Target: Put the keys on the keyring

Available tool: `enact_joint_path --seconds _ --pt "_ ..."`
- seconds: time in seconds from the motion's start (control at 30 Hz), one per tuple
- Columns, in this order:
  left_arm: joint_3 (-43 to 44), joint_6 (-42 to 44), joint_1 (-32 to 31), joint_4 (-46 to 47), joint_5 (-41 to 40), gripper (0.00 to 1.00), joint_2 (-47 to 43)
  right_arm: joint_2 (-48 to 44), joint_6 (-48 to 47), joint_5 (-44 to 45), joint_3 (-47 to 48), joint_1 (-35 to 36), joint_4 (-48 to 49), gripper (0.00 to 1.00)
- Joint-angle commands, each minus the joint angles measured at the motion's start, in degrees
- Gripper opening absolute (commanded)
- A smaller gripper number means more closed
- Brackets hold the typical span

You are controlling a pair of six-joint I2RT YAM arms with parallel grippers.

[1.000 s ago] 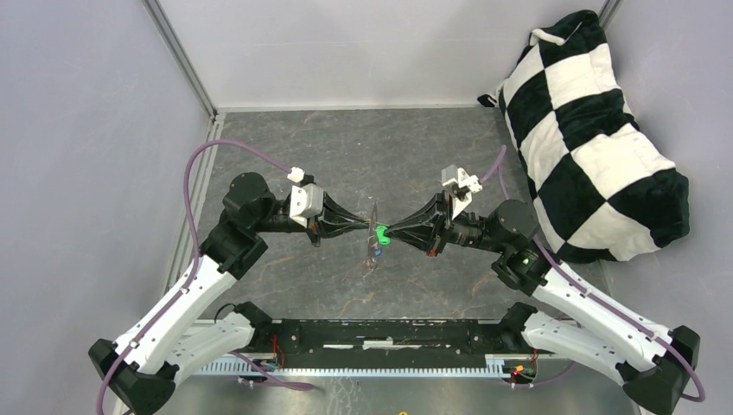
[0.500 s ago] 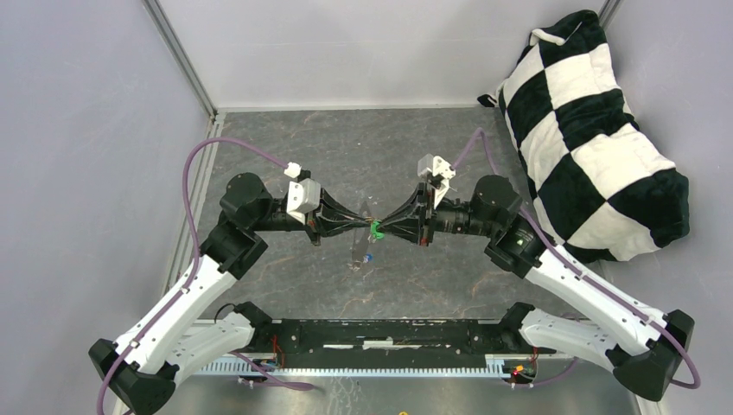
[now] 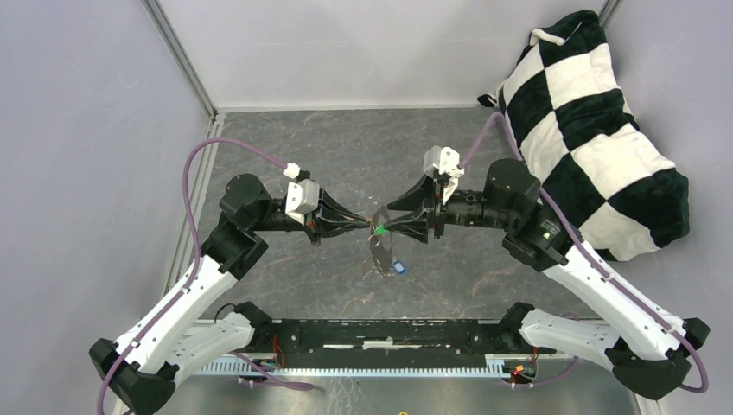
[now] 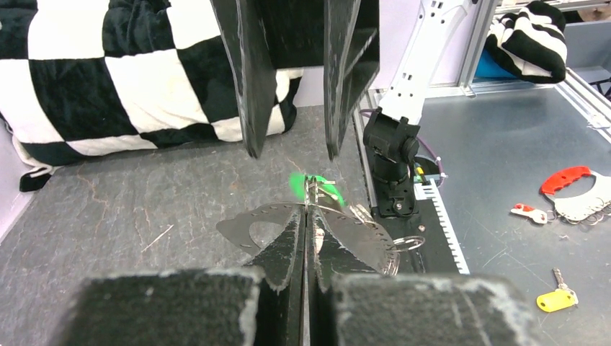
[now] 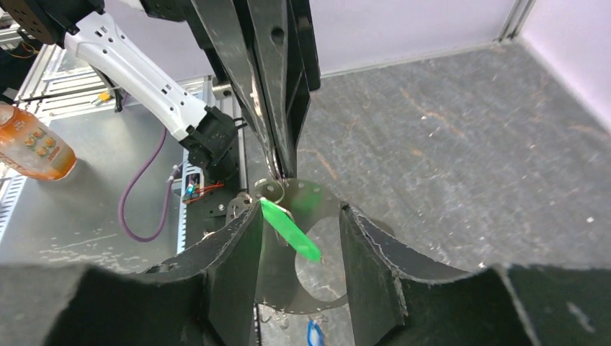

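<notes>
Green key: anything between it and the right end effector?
Nothing visible. The green key sits in the open gap of the right end effector, by the keyring that the left end effector pinches.

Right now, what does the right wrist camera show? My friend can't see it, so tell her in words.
A green-headed key sits in the gap between the right gripper's open black fingers, right by a thin grey keyring. The left gripper reaches in from the top of the view, shut on the keyring's far edge, over a dark grey table.
</notes>
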Motion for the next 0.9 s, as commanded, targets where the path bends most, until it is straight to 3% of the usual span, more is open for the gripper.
enact_joint_path --seconds 0.0,0.23,0.43,0.87 --pt "0.1 -2.8 -0.2 2.9 1.8 0.02 -1.1 -0.6 -4.8 -0.4 5.2 -0.1 -2.5 0.5" --pt "0.4 -4.2 -0.2 3.5 1.8 0.02 -0.9 0.6 -6.2 -3.6 2.9 -0.1 5.4 0.5" --pt "0.2 -4.3 -0.2 3.6 1.8 0.02 -1.0 2.4 -1.6 -8.0 1.1 -0.1 12.9 0.45" --pt "0.6 -4.5 -0.2 3.6 1.7 0.02 -0.8 3.2 0.5 -9.5 -2.4 -0.2 15.1 0.35"
